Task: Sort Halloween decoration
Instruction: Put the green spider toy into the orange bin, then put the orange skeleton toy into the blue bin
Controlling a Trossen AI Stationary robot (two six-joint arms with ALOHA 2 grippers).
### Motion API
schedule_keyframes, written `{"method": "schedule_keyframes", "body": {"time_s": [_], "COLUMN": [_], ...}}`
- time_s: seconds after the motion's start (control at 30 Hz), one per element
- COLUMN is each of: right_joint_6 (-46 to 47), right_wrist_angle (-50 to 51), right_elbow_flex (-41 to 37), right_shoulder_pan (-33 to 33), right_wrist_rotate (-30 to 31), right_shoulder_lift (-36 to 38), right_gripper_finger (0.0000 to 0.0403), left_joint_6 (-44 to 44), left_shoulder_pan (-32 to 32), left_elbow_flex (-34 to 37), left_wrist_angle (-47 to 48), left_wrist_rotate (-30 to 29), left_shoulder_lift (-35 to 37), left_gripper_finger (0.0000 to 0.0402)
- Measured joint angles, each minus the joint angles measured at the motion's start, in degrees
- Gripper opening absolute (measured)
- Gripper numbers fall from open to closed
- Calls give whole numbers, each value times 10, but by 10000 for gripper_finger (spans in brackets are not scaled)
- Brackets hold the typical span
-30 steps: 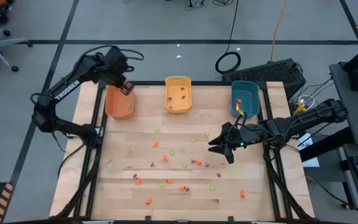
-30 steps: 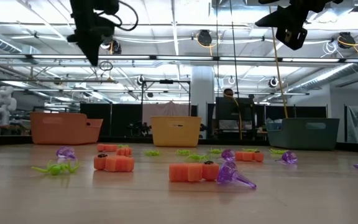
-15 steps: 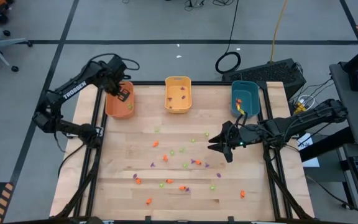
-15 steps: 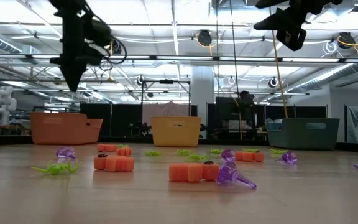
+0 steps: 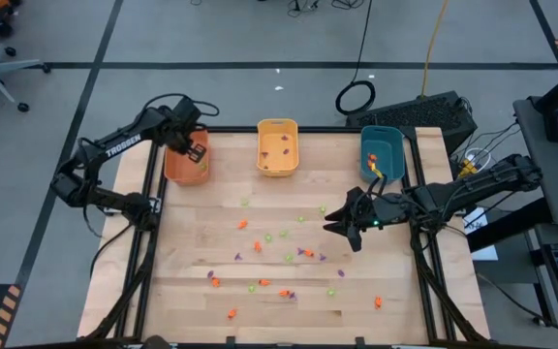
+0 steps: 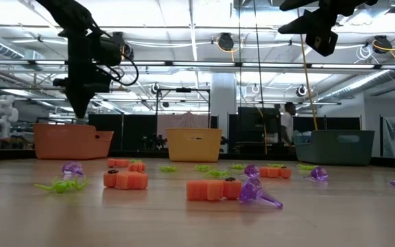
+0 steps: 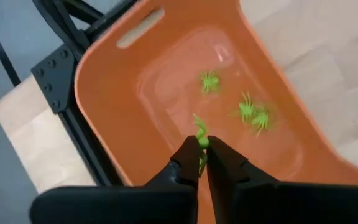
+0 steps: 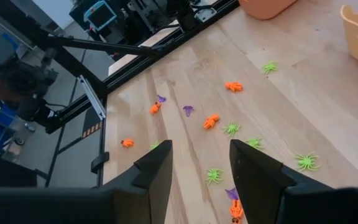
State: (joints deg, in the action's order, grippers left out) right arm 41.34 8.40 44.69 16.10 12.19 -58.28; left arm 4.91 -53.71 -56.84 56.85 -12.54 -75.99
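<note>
My left gripper (image 5: 195, 150) (image 7: 202, 150) hangs over the orange bin (image 5: 184, 163) at the table's far left, shut on a light green trinket (image 7: 201, 134). Three more green trinkets (image 7: 246, 109) lie on that bin's floor. A yellow bin (image 5: 277, 147) stands at the far middle and a teal bin (image 5: 381, 153) at the far right. Orange, green and purple trinkets (image 5: 260, 247) lie scattered over the wooden table. My right gripper (image 5: 342, 225) (image 8: 201, 168) hovers open above the table's right half, with nothing between its fingers. My left gripper pinches the light green trinket between its two fingertips; the trinket's free end (image 7: 199, 124) sticks out past them. The fingers come from above, pointing steeply down into the orange bin. The trinket is lifted clear above the bin's floor.
Black frame rails (image 5: 153, 208) run along the table's left and right edges. In the low view, orange blocks (image 6: 211, 189) and purple trinkets (image 6: 256, 193) lie near the front. A person (image 6: 288, 127) stands in the room behind.
My left gripper has come down toward the orange bin and a little toward the table's left edge, staying shut on the green trinket.
</note>
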Motion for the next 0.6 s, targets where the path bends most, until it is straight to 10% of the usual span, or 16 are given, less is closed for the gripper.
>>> {"method": "schedule_keyframes", "body": {"time_s": [0.4,0.6], "right_joint_6": [0,15], "right_wrist_angle": [0,0], "right_elbow_flex": [0,0], "right_shoulder_pan": [0,0], "right_wrist_rotate": [0,0], "right_shoulder_lift": [0,0], "right_gripper_finger": [146,146], "left_joint_6": [50,112], "left_shoulder_pan": [0,13], "left_elbow_flex": [3,3], "left_wrist_angle": [7,62], "left_wrist_rotate": [5,122], "left_shoulder_lift": [0,18], "left_gripper_finger": [140,172]}}
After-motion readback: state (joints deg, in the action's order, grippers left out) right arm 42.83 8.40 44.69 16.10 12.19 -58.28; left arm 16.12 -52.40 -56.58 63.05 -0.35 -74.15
